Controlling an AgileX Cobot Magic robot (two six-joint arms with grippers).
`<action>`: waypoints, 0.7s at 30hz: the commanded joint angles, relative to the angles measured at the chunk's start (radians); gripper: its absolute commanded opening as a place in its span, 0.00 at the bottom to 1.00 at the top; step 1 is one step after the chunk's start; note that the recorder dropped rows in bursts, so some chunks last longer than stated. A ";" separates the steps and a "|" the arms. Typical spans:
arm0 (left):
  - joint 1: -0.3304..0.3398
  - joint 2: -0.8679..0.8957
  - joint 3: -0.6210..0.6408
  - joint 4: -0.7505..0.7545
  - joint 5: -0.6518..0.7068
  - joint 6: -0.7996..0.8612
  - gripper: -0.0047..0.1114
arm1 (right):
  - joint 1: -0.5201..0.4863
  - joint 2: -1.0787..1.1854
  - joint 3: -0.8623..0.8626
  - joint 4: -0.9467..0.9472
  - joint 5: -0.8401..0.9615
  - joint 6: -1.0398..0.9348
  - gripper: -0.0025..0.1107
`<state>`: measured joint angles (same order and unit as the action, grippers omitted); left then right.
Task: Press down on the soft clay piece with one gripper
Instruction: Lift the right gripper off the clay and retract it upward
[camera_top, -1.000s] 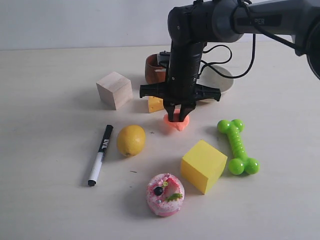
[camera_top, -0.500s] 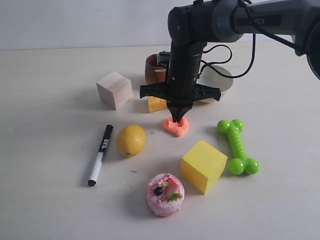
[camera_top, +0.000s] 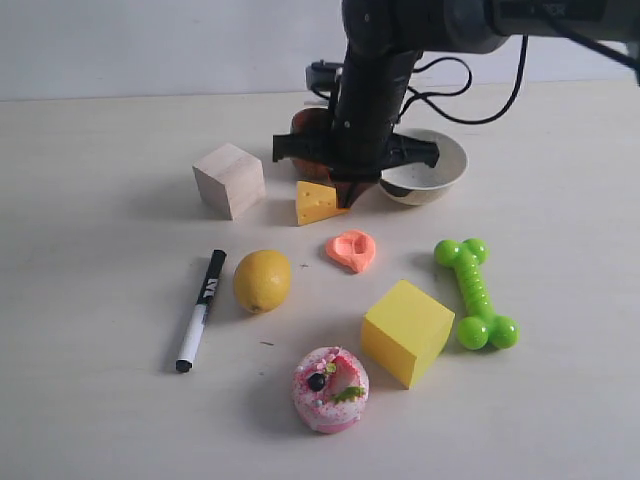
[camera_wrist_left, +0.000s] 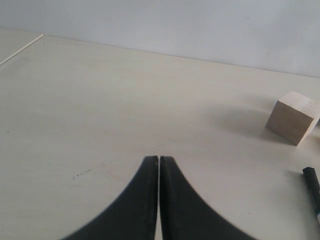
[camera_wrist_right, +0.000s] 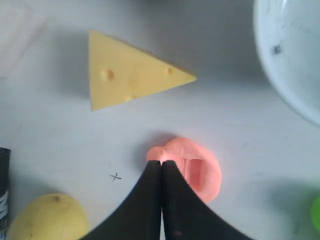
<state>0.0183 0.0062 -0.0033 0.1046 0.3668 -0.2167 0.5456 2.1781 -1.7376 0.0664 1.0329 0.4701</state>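
The soft clay piece (camera_top: 352, 249) lies flat on the table, salmon-orange and heart-shaped with a dent in its middle. In the right wrist view the clay (camera_wrist_right: 200, 167) shows the same dent. My right gripper (camera_top: 346, 200) hangs above and behind it, raised clear of the clay, fingers shut with nothing between them; its tips (camera_wrist_right: 162, 163) overlap the clay's edge in the wrist picture. My left gripper (camera_wrist_left: 159, 159) is shut over bare table, far from the clay, and does not show in the exterior view.
Yellow cheese wedge (camera_top: 315, 203) sits just behind the clay, white bowl (camera_top: 428, 166) and brown cup (camera_top: 309, 140) farther back. Wooden cube (camera_top: 229, 179), lemon (camera_top: 262, 280), marker (camera_top: 201, 309), yellow block (camera_top: 405, 331), green bone toy (camera_top: 475, 292) and pink donut (camera_top: 330, 388) surround it.
The right gripper was pressed onto the clay, then lifted up and back off it. The clay stays on the table, now flatter with a dent.
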 joint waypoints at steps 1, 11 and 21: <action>0.001 -0.006 0.003 -0.005 -0.004 0.001 0.07 | 0.001 -0.096 0.005 -0.057 -0.002 -0.024 0.02; 0.001 -0.006 0.003 -0.005 -0.004 0.001 0.07 | 0.001 -0.231 0.005 -0.157 0.103 -0.015 0.02; 0.001 -0.006 0.003 -0.005 -0.004 0.001 0.07 | 0.001 -0.233 0.005 -0.290 0.188 0.030 0.02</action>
<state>0.0183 0.0062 -0.0033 0.1046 0.3668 -0.2167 0.5456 1.9569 -1.7376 -0.1977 1.2178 0.4920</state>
